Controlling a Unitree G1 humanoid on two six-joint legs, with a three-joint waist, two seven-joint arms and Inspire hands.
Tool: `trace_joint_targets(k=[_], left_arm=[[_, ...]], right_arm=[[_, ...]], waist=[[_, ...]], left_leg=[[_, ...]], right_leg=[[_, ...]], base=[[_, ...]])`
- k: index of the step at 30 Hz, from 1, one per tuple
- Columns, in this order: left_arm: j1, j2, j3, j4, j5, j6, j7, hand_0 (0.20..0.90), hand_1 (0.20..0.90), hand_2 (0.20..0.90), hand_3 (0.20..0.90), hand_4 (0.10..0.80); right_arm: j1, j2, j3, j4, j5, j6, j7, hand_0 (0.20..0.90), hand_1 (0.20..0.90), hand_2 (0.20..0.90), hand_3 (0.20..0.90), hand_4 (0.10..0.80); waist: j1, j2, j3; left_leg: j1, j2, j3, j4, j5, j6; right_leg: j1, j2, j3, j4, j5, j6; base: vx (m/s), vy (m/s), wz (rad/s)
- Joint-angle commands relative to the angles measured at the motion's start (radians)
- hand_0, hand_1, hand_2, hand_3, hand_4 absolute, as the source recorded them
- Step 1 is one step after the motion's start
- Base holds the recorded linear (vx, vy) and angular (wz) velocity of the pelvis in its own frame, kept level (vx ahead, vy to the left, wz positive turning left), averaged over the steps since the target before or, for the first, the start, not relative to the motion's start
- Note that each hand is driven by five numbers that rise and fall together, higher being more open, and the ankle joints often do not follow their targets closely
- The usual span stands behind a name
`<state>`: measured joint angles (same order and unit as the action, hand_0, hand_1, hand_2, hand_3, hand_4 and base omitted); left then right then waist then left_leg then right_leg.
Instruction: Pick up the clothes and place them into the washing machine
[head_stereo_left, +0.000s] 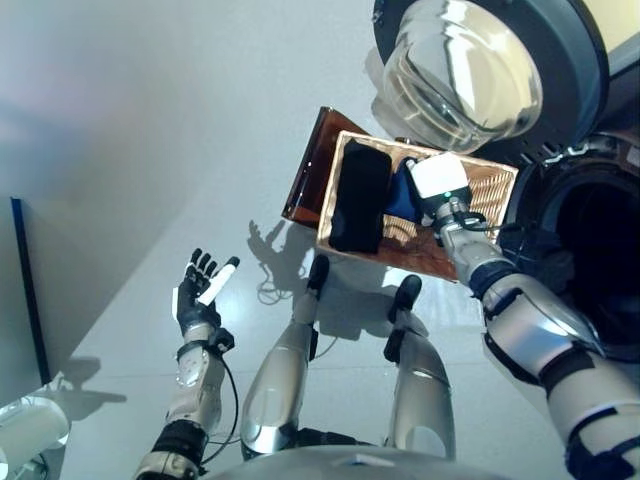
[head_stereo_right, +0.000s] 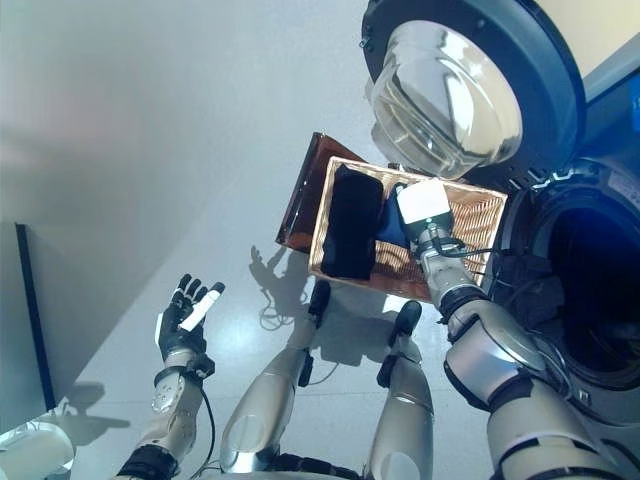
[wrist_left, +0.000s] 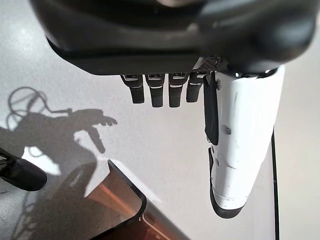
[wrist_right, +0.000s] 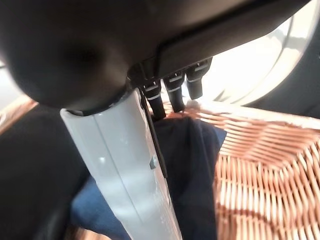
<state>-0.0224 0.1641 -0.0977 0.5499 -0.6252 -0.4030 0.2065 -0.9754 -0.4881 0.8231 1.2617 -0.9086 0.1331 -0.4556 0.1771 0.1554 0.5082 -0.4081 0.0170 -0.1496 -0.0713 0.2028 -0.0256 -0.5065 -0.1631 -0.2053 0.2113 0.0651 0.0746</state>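
A shallow wicker basket (head_stereo_left: 492, 178) rests on a low dark brown box (head_stereo_left: 305, 170) beside the washing machine (head_stereo_left: 600, 240), whose round door (head_stereo_left: 470, 70) stands open. In the basket lie a black garment (head_stereo_left: 358, 200) and a dark blue cloth (head_stereo_left: 402, 195). My right hand (head_stereo_left: 437, 180) reaches into the basket over the blue cloth. In the right wrist view its fingers (wrist_right: 172, 90) are straight and touch the dark blue cloth (wrist_right: 192, 160), with the thumb (wrist_right: 125, 170) beside it. My left hand (head_stereo_left: 198, 285) is open and empty above the floor, well left of the basket.
The machine's dark drum opening (head_stereo_right: 590, 290) lies right of the basket. A dark upright panel (head_stereo_left: 25, 290) stands at the left edge and a white object (head_stereo_left: 30, 430) sits at the lower left. The brown box's corner shows in the left wrist view (wrist_left: 115, 200).
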Motion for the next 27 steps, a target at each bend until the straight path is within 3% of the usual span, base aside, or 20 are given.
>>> trace_joint_targets(k=[1,18,19,20,21,22,27], left_arm=[[0.077,0.071,0.013,-0.126,-0.026,-0.069,-0.01,0.9,0.9,0.9,0.9,0.8],[0.118,0.093,-0.016,-0.283,-0.04,-0.075,-0.033,0.9,0.9,0.9,0.9,0.8],[0.118,0.094,-0.017,-0.29,-0.041,-0.075,-0.034,0.9,0.9,0.9,0.9,0.8],[0.119,0.095,-0.016,-0.295,-0.041,-0.075,-0.034,0.9,0.9,0.9,0.9,0.8],[0.12,0.096,-0.018,-0.301,-0.04,-0.076,-0.035,0.9,0.9,0.9,0.9,0.8],[0.12,0.096,-0.018,-0.301,-0.04,-0.076,-0.034,0.9,0.9,0.9,0.9,0.8],[0.122,0.101,-0.018,-0.326,-0.049,-0.087,-0.031,0.9,0.9,0.9,0.9,0.8]], right_arm=[[-0.133,-0.063,0.056,0.032,-0.037,0.044,0.003,0.9,0.9,0.9,0.9,0.8],[-0.221,-0.073,0.06,0.043,0.031,0.04,-0.018,0.9,0.9,0.9,0.9,0.8],[-0.23,-0.071,0.06,0.044,0.039,0.04,-0.02,0.579,0.579,0.579,0.579,0.571],[-0.236,-0.071,0.062,0.046,0.042,0.041,-0.023,0.406,0.406,0.406,0.406,0.447],[-0.241,-0.072,0.06,0.047,0.047,0.042,-0.029,0.345,0.345,0.345,0.345,0.404],[-0.241,-0.071,0.06,0.047,0.047,0.042,-0.029,0.2,0.2,0.2,0.2,0.3],[-0.253,-0.091,0.036,0.033,0.062,0.061,-0.078,0.2,0.2,0.2,0.2,0.3]], waist=[[0.004,-0.012,0.012],[0.016,0.017,0.012],[0.017,0.018,0.012],[0.018,0.019,0.012],[0.018,0.02,0.012],[0.018,0.02,0.012],[0.021,0.028,0.012]], left_leg=[[-0.065,-0.045,0.02,-0.013,-0.013,-0.033],[-0.252,-0.055,0.006,0.009,0.014,-0.03],[-0.262,-0.057,0.008,0.013,0.015,-0.03],[-0.272,-0.059,0.008,0.017,0.015,-0.03],[-0.277,-0.06,0.006,0.018,0.016,-0.03],[-0.278,-0.06,0.007,0.018,0.016,-0.03],[-0.302,-0.065,0.006,0.021,0.021,-0.03]], right_leg=[[-0.046,-0.052,0.088,-0.029,-0.012,0.023],[-0.257,-0.057,0.093,0.053,-0.024,0.016],[-0.265,-0.058,0.093,0.056,-0.025,0.016],[-0.274,-0.057,0.095,0.058,-0.025,0.016],[-0.278,-0.058,0.095,0.058,-0.024,0.015],[-0.279,-0.058,0.095,0.059,-0.024,0.015],[-0.305,-0.06,0.1,0.062,-0.018,0.015]], base=[[-0.051,0.004,0.0],[-0.039,0.003,0.05],[-0.029,0.022,-0.03],[-0.025,0.022,-0.04],[0.0,0.0,0.0],[0.0,0.0,0.0],[-0.013,0.014,0.04]])
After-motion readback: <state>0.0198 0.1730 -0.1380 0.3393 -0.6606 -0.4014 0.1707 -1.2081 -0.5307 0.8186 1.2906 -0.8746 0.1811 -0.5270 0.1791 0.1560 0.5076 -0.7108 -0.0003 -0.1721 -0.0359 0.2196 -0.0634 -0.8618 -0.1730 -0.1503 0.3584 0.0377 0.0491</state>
